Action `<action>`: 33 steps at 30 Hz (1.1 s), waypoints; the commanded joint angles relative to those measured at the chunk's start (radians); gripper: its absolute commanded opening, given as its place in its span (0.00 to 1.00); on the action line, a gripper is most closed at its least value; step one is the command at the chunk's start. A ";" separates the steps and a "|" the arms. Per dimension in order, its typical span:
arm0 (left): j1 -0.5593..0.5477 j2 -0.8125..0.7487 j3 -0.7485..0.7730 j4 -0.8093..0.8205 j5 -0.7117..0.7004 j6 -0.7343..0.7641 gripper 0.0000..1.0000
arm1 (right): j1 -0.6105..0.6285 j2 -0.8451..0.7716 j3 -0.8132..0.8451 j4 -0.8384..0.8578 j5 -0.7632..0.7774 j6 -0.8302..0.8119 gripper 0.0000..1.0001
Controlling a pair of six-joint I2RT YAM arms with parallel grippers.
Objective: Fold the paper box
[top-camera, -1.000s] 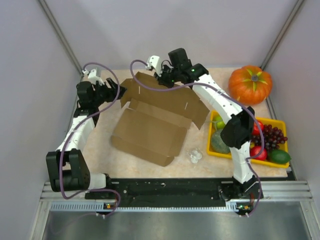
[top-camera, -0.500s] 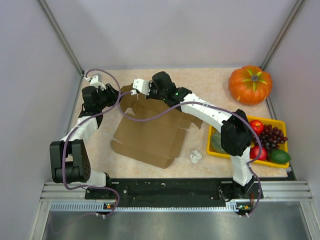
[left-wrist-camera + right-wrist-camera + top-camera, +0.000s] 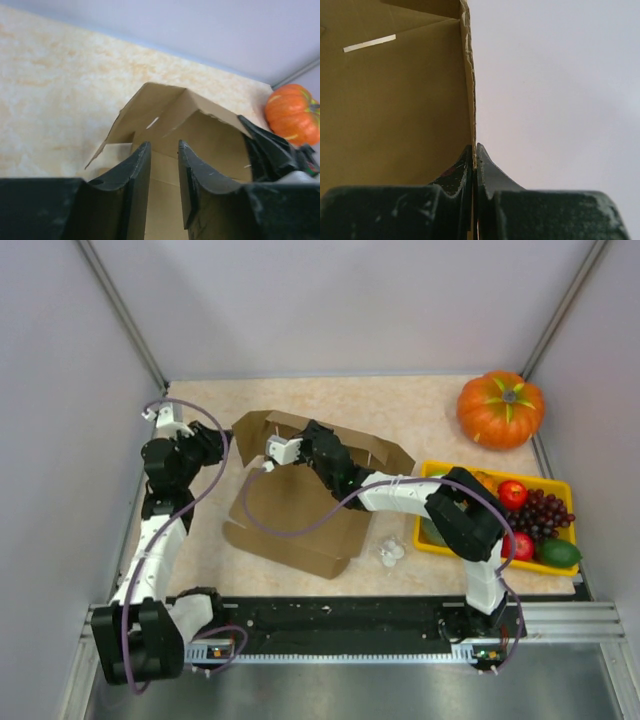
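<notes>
The paper box [image 3: 300,515], plain brown cardboard, lies mid-table with its back wall and left flap raised. My right gripper [image 3: 305,438] reaches across from the right and is shut on the top edge of that back wall. In the right wrist view the thin cardboard edge [image 3: 468,75] runs straight down between the closed jaws of my right gripper [image 3: 475,146]. My left gripper [image 3: 213,443] hovers just left of the box's left flap. Seen from the left wrist, my left gripper [image 3: 164,145] shows a narrow empty gap, with the box [image 3: 200,130] standing beyond it.
An orange pumpkin [image 3: 500,408] sits at the back right. A yellow tray [image 3: 556,483] of fruit, with grapes [image 3: 545,510], lies along the right edge. A small clear object [image 3: 390,552] rests by the box's front right corner. Grey walls close in both sides.
My right gripper swung leftward and nearer, pulling the box's back wall upright. My left gripper drew back to the left and its jaws narrowed.
</notes>
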 commanded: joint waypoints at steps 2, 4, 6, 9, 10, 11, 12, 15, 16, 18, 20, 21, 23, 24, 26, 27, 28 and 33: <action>-0.010 0.044 0.040 0.136 0.205 -0.020 0.46 | 0.018 0.013 -0.058 0.249 0.051 -0.071 0.00; -0.039 0.138 0.121 0.065 0.251 -0.015 0.51 | 0.020 0.014 -0.072 0.277 0.036 -0.093 0.00; -0.076 0.177 0.209 0.001 0.236 -0.014 0.55 | 0.020 0.024 -0.070 0.291 0.034 -0.102 0.00; -0.089 0.194 0.237 -0.041 0.141 -0.034 0.57 | 0.021 0.024 -0.073 0.280 0.022 -0.093 0.00; -0.089 0.185 0.238 -0.042 0.097 -0.023 0.61 | 0.021 0.021 -0.077 0.277 0.013 -0.090 0.00; -0.089 0.179 0.240 -0.051 0.068 -0.011 0.64 | 0.021 0.016 -0.080 0.274 0.005 -0.086 0.00; -0.084 0.174 0.243 -0.077 0.040 -0.008 0.67 | 0.020 0.016 -0.087 0.274 -0.007 -0.085 0.00; -0.021 0.162 0.225 -0.081 -0.017 -0.035 0.69 | 0.018 0.024 -0.086 0.271 -0.017 -0.089 0.00; 0.005 0.163 0.211 -0.069 -0.031 -0.054 0.67 | 0.017 0.021 -0.089 0.273 -0.024 -0.088 0.00; 0.086 0.179 0.182 -0.018 -0.019 -0.109 0.62 | 0.015 0.011 -0.093 0.263 -0.044 -0.071 0.00; 0.120 0.245 0.180 0.040 -0.020 -0.120 0.57 | 0.015 0.002 -0.098 0.257 -0.055 -0.062 0.00; 0.132 0.281 0.209 0.027 -0.009 -0.109 0.55 | 0.015 -0.002 -0.106 0.259 -0.064 -0.057 0.00; 0.134 0.407 0.310 -0.002 0.071 -0.095 0.54 | 0.015 -0.010 -0.110 0.274 -0.066 -0.060 0.00; 0.135 0.454 0.344 -0.004 0.131 -0.123 0.51 | 0.014 -0.007 -0.116 0.282 -0.064 -0.077 0.00; 0.142 0.532 0.390 0.020 0.233 -0.156 0.51 | 0.015 0.005 -0.123 0.314 -0.060 -0.097 0.00; 0.132 0.527 0.366 0.083 0.285 -0.190 0.52 | 0.014 0.008 -0.127 0.331 -0.050 -0.106 0.00; 0.128 0.497 0.331 0.158 0.296 -0.207 0.58 | 0.014 0.011 -0.130 0.340 -0.049 -0.111 0.00; 0.076 0.336 0.245 0.096 0.246 -0.131 0.61 | 0.014 0.010 -0.143 0.365 -0.059 -0.109 0.00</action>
